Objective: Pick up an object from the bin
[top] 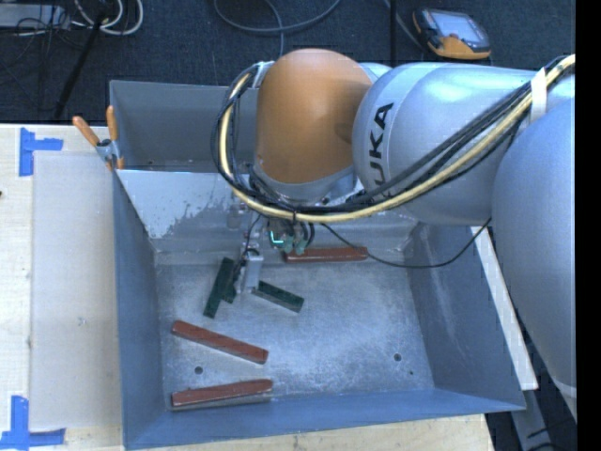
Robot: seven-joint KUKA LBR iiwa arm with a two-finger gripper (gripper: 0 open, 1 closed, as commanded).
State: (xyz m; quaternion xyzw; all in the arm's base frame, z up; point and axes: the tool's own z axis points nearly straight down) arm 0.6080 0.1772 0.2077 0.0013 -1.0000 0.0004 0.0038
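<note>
Orange wrist cover (305, 116) overhangs the end effector (251, 275); whether it is apart or together cannot be told. A dark green bar (222, 289) lies just beside it, away from the arm. Recommend centring across that bar, clear of the second green bar (280, 296)

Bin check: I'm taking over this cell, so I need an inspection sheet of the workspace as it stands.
Surface: grey metal bin, floor scuffed pale.
Job's things: left green bar, tilted; right green bar; red-brown bar by the back wall; two red-brown bars near the front.
Clutter: orange-handled pliers at the bin's back left corner; blue brackets on the table to the left.
Grippers: pincer low in the bin between the two green bars; a hold on either cannot be told.
Cables: yellow and black cables loop round the orange wrist cover.
Surroundings: dark floor behind the bin, with loose cords and a handheld device.
</note>
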